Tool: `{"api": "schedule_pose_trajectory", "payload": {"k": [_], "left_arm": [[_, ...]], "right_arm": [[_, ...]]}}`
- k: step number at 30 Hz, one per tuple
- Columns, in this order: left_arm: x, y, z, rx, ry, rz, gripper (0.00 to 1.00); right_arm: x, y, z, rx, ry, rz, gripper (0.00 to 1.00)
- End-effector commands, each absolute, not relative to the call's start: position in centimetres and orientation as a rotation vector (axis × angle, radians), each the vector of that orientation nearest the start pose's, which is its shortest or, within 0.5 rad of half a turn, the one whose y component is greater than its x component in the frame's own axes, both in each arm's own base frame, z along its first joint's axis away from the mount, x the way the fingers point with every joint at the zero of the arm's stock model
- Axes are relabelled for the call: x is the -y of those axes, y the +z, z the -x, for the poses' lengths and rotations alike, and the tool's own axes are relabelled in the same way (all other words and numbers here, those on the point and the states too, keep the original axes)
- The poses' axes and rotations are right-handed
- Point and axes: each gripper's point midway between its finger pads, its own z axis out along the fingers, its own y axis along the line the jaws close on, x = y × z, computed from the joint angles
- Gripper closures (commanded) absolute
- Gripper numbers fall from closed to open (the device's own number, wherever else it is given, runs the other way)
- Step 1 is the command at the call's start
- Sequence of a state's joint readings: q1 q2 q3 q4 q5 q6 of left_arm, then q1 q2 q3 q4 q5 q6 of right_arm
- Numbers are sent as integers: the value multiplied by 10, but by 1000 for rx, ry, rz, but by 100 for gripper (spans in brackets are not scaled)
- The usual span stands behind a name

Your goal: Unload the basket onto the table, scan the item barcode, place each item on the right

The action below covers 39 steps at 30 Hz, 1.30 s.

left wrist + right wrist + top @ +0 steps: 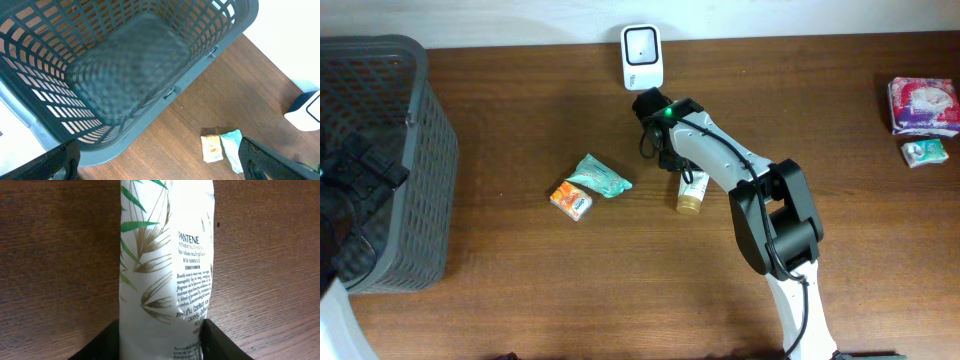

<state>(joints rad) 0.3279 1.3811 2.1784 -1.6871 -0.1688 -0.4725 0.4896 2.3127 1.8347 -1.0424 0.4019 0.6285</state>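
Observation:
The item is a white Pantene conditioner tube (165, 255) with green and brown leaf print, lying on the wooden table. In the overhead view the tube (694, 186) lies mid-table with its gold cap toward the front. My right gripper (162, 341) has a black finger pressed against each side of the tube's lower end; from above, the right gripper (670, 155) sits over the tube's far end. The white barcode scanner (642, 55) stands at the table's back edge, just behind it. My left gripper (160, 162) hangs open and empty near the basket's rim.
A dark grey mesh basket (420, 150) fills the left end of the table. A teal packet (600, 175) and an orange pack (571, 199) lie left of the tube. Two more packets (923, 103) (925, 151) sit at the far right.

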Motion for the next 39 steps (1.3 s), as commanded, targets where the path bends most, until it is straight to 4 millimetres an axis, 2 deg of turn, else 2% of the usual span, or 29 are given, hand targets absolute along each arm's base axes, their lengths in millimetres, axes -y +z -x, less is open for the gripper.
{"api": "schedule_pose_trajectory", "payload": {"k": [1,3,4,7,10,12,15,17,19,20,21,22,23,25,27,29,31,33,36,39], "left_arm": [[-110,401,-228,-2217,147,1037,1],[-110,401,-228,-2217,147,1037,1],[-110,401,-228,-2217,148,1038,1],[-110,401,-228,-2217,148,1038,1],[-110,401,-228,-2217,147,1037,1],[-110,401,-228,-2217,147,1037,1],[-110,401,-228,-2217,147,1037,1],[-110,401,-228,-2217,147,1037,1],[-110,401,-228,-2217,147,1037,1],[-110,401,-228,-2217,148,1038,1],[-110,401,-228,-2217,148,1038,1],[-110,401,-228,-2217,148,1038,1],[-110,401,-228,-2217,147,1037,1],[-110,401,-228,-2217,147,1037,1],[-110,401,-228,-2217,147,1037,1],[-110,401,-228,-2217,148,1038,1],[-110,401,-228,-2217,147,1037,1],[-110,401,-228,-2217,148,1038,1],[-110,401,-228,-2217,147,1037,1],[-110,401,-228,-2217,148,1038,1]], "right_arm": [[-162,11,-433,-2871,-402,-227,74],[-164,10,-433,-2878,-390,-227,94],[-164,10,-432,-2881,-386,-227,96],[-167,14,-429,-2897,-361,-227,96],[-166,31,-431,-2894,-375,-185,96],[-155,37,-432,-2865,-467,-178,96],[-146,33,-429,-2850,-573,-155,96],[-152,31,-426,-2854,-577,-129,96],[-168,30,-421,-2848,-565,-78,95],[-177,30,-419,-2841,-556,-54,88],[-187,30,-415,-2835,-547,-20,64],[-199,31,-411,-2831,-541,57,26],[-208,34,-409,-2828,-536,117,14],[-219,51,-409,-2818,-521,166,11],[-223,93,-421,-2803,-447,125,11],[-215,133,-437,-2803,-318,37,4],[-200,154,-451,-2862,-89,46,3],[-181,149,-452,-2974,202,84,1],[-154,132,-446,-3055,665,109,0],[-136,100,-442,-3050,941,44,1]]}}
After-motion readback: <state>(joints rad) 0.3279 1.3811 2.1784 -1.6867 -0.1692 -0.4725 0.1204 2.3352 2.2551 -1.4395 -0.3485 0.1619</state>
